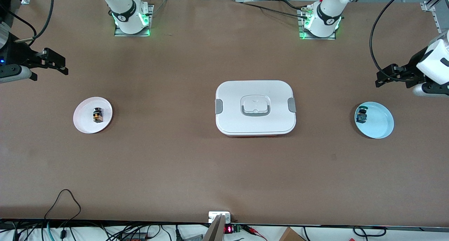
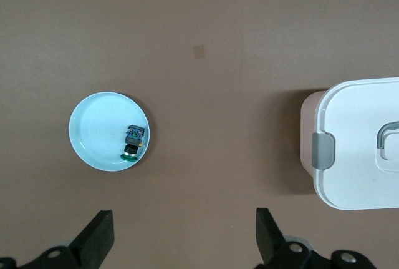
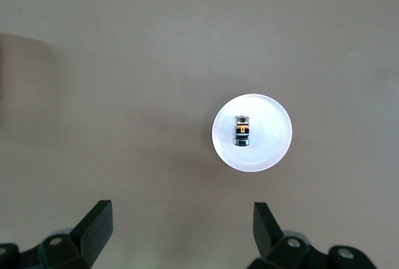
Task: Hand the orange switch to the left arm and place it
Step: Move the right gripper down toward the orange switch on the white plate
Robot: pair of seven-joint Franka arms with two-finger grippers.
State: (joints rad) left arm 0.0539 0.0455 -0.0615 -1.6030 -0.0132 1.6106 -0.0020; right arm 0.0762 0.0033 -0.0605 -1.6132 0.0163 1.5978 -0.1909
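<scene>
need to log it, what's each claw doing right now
left claw: open, empty, up over the table.
right claw: open, empty, up over the table.

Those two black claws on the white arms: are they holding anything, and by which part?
Nothing is held. The left gripper and right gripper hang open and empty; the tiny black-and-orange switch lies untouched on its white plate.

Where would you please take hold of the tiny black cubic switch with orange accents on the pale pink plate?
Probably across the tiny black orange-accented switch's two long flat flanks, coming straight down from above: it lies near the middle of the shallow pink plate, rim well clear.
</scene>
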